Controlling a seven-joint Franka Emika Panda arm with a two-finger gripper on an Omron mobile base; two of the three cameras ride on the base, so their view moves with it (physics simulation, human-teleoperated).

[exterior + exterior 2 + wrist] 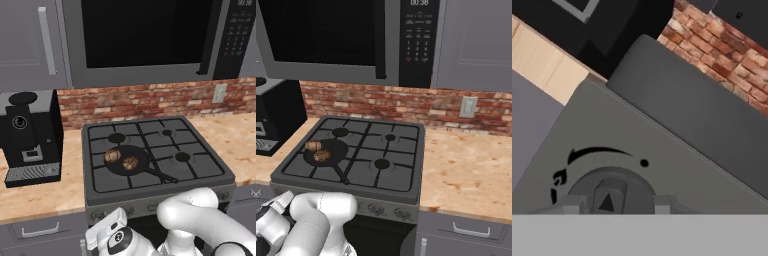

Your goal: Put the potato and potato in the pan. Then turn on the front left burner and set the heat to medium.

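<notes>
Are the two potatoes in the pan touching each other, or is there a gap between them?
Apart. In the left base view, a strip of black pan floor shows between the left potato and the right potato. The right base view gives less detail.

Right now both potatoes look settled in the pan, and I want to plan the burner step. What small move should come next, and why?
Probably turn the knob. Both potatoes already lie in the pan on the stove, and the hand view shows the pincer open around a round knob on the stove's front panel, with a flame mark and a dot beside it. Which burner it serves I cannot tell.
</notes>
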